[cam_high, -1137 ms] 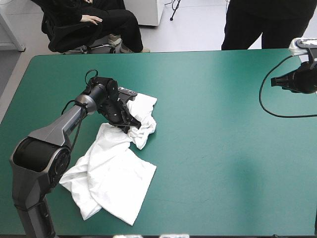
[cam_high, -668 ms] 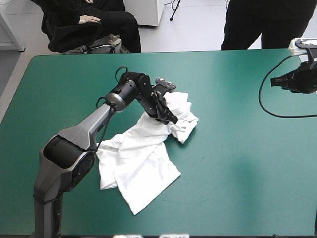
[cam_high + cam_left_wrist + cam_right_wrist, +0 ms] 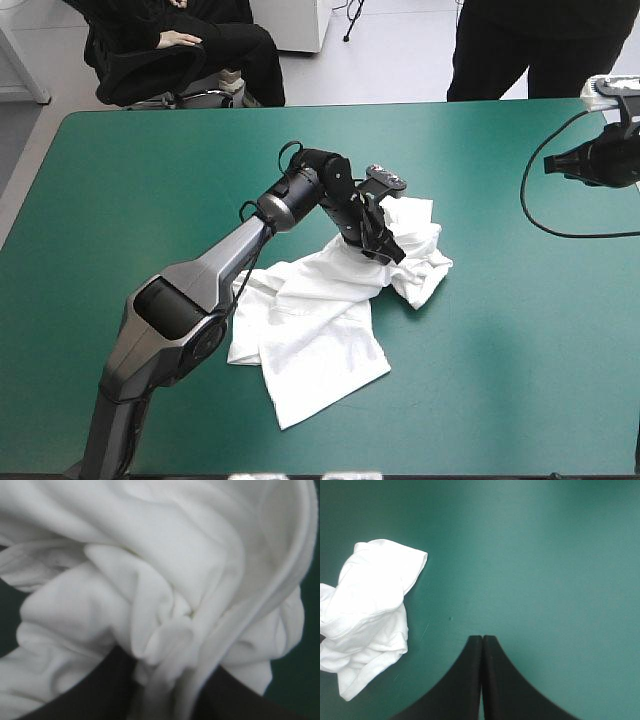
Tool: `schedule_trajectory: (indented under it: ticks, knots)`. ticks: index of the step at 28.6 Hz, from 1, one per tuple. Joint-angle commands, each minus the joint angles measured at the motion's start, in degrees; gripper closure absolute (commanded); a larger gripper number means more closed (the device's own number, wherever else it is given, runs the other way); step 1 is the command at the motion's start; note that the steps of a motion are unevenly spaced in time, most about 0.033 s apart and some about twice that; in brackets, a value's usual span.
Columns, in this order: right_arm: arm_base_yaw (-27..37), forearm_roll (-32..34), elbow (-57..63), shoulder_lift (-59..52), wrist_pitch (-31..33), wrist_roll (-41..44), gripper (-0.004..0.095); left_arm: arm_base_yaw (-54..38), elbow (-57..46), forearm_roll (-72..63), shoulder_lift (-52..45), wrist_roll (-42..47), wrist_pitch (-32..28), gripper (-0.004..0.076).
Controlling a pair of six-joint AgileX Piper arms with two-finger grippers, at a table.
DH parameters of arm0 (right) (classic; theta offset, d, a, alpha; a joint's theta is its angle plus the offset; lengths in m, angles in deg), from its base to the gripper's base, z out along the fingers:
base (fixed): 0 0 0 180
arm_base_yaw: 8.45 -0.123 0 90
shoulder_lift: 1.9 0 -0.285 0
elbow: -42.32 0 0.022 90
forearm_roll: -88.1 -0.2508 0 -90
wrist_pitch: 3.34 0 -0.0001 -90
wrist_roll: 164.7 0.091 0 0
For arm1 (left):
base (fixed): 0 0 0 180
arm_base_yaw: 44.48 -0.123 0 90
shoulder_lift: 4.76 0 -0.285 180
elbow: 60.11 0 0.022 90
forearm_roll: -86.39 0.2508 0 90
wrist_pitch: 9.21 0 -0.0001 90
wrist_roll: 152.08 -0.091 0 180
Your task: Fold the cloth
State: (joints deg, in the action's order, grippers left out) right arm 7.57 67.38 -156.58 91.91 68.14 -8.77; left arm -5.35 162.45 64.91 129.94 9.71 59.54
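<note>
White T-shirt (image 3: 320, 330) now lies crumpled near the middle of the worktop (image 3: 500, 330); earlier it lay nearer the left edge. Note that the left fingers (image 3: 388, 246) have dragged it across, leading with a bunched portion while the body trails behind toward the near edge. Treat this as repositioning only: no fold has been made, and the garment has yet to be spread flat. In the left wrist view you see the fingers partly open, with a twisted ridge of cloth pinched between them. The left arm reaches far forward and to the right, its wrist angled down so the fingers sit low at the heap's far end. The right fingers (image 3: 479, 652) are pressed together and hold nothing. They are parked by the right edge, well apart from the T-shirt, and that arm has not moved.
</note>
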Motion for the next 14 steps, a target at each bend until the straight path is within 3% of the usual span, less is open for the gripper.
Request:
schedule_trajectory:
  ticks: [1,3,4,10,14]
  knots:
    - [0.38,-1.62,-1.87,-1.84,-0.24,-1.37,0.0925,-1.18,2.26,-3.21,-6.23,0.46,0.6,0.0185]
    - [0.38,-1.62,-1.87,-1.84,-0.14,-1.49,0.0925,-2.31,2.26,-2.69,-8.62,1.44,2.1,0.0093]
    - [0.38,-1.62,-1.87,-1.84,-0.14,-1.49,0.0925,-2.88,2.26,-2.02,-9.84,2.19,2.92,0.0085]
    - [0.38,-1.75,-1.87,-1.84,-0.11,-1.49,0.0925,-5.31,-1.11,9.65,-21.84,7.25,5.33,0.0127]
    - [0.38,-1.85,-1.87,-1.84,-0.11,-1.49,0.0925,-7.74,-10.2,11.76,-30.61,7.64,5.33,0.0162]
